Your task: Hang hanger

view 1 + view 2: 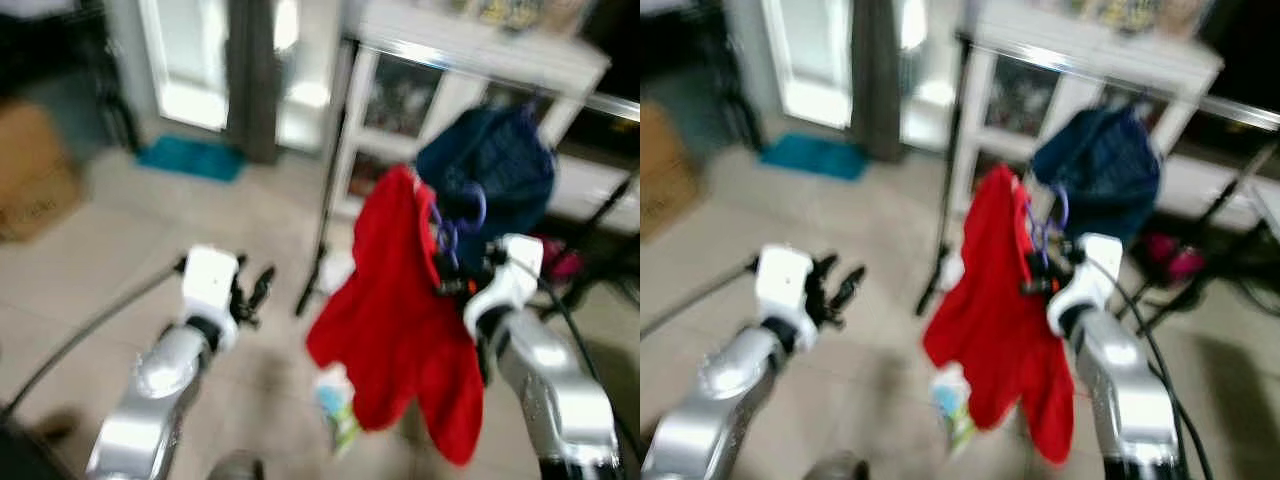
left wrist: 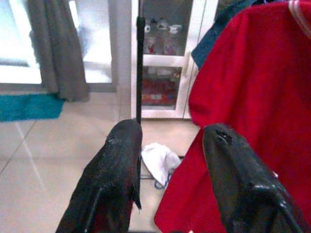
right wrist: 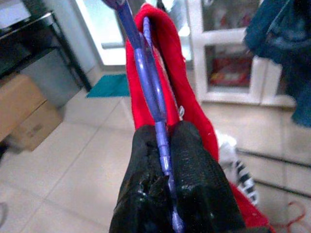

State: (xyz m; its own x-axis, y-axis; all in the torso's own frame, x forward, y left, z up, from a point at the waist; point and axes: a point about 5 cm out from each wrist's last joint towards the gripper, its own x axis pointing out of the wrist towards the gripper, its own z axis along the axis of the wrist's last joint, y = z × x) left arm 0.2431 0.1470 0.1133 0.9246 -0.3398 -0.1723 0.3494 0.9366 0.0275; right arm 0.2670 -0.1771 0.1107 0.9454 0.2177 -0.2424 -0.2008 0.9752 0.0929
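Observation:
A purple plastic hanger point(image 3: 148, 82) carries a red garment point(image 1: 400, 330) that hangs down in front of me. My right gripper point(image 3: 167, 145) is shut on the hanger's bar, and its hook point(image 1: 470, 212) curls up near a dark blue garment point(image 1: 495, 170). That blue garment hangs from a metal rail point(image 1: 470, 62) of a clothes rack at the right. My left gripper point(image 2: 170, 141) is open, held out to the left of the red garment with nothing between its fingers.
The rack's black upright pole point(image 1: 325, 200) stands between my grippers. A white cabinet point(image 1: 470, 90) is behind the rack. On the tiled floor lie a white cloth point(image 2: 158, 160), a teal mat point(image 1: 190, 158) by the glass door and a cardboard box point(image 1: 35, 180) at the left.

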